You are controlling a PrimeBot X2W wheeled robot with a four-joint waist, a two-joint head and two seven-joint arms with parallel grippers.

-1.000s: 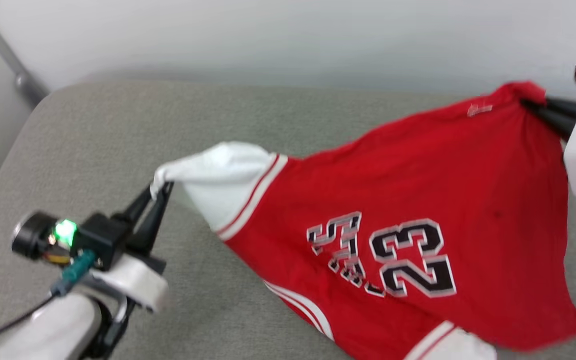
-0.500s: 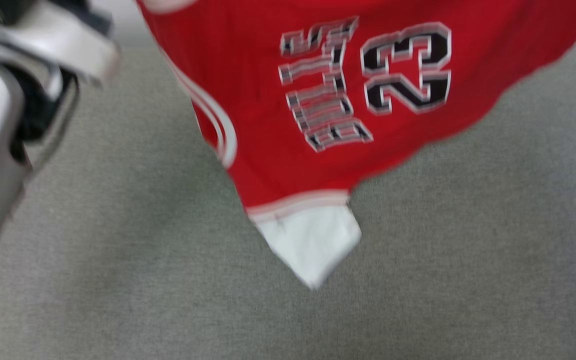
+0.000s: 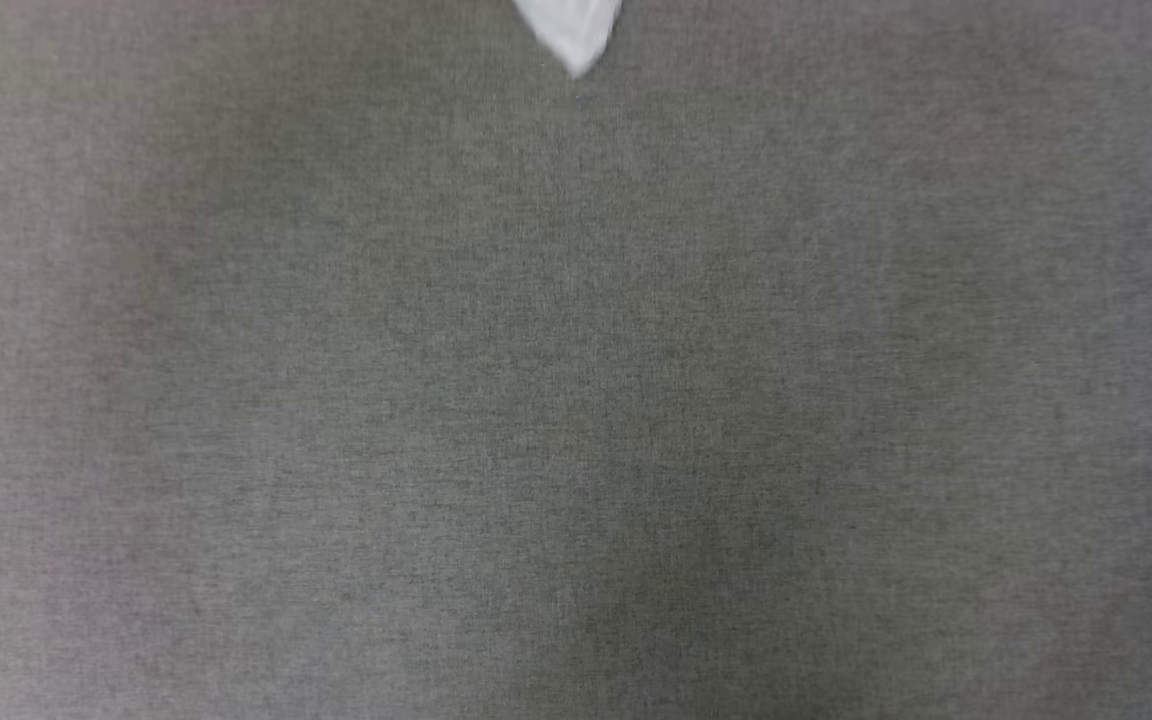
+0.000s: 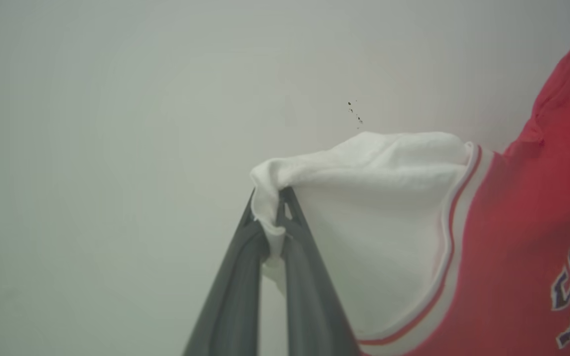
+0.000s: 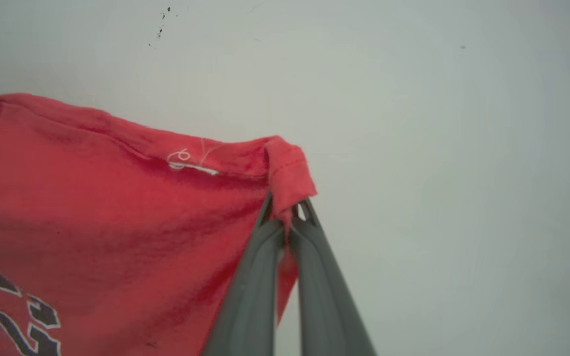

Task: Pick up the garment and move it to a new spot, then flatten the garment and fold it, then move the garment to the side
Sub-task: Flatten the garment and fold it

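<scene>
Grey cloth (image 3: 576,400) is seen below while the shirt (image 5: 117,207) is held up, its white sleeve (image 4: 364,222) pinched tight in the left gripper (image 4: 270,198) and a red corner (image 5: 290,173) in the right gripper (image 5: 287,202), so it is likely being moved and must next be laid flat.

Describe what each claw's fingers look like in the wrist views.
The left claw has two long, matte dark grey fingers that taper to slim tips, with small triangular cut-outs just below the tips. The right claw looks the same: smooth grey fingers, with no markings or cables visible on them.
</scene>
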